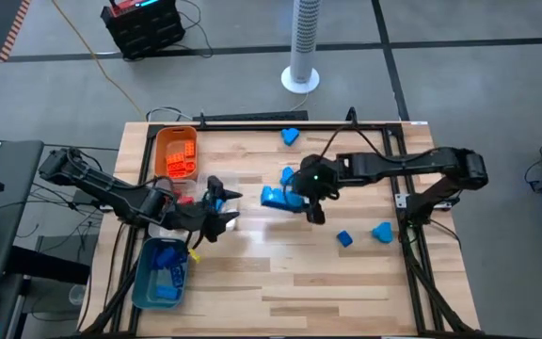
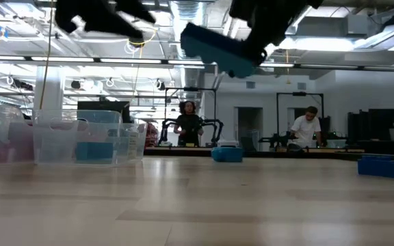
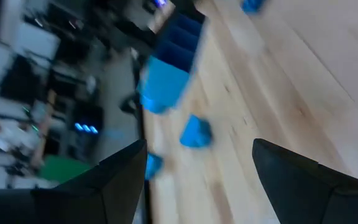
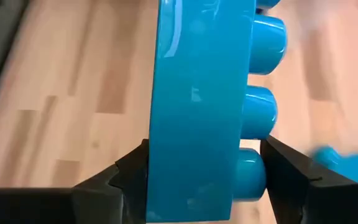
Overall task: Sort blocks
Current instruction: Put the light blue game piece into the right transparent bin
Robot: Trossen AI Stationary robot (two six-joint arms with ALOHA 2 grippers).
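1. Above the middle of the counter point(image 1: 280, 273), my right pincer point(image 1: 301, 200) is clamped on a long blue block point(image 1: 278, 198), its studs point(image 4: 263, 106) pointing sideways between my two fingers point(image 4: 123, 177).
2. Seen from counter height, that long blue block point(image 2: 214, 49) hangs well clear of the wood, tilted.
3. My left pincer point(image 1: 222, 209) hovers near the long blue block, on the side toward the trays, with its fingers point(image 3: 291, 180) spread apart and nothing between them.
4. Just beyond the long blue block, toward the far edge, a small blue block point(image 1: 287, 175) lies on the counter; another blue block point(image 1: 291, 137) sits close to the far edge.
5. Two more blue blocks point(image 1: 344, 239) point(image 1: 382, 231) lie on the other side of my right pincer from the long blue block.
6. An orange tray point(image 1: 176, 153) holding orange blocks point(image 1: 183, 166) and a blue tray point(image 1: 163, 273) holding blue blocks point(image 1: 167, 282) stand at the counter's edge past my left pincer; a clear tray point(image 2: 81, 137) stands there too.
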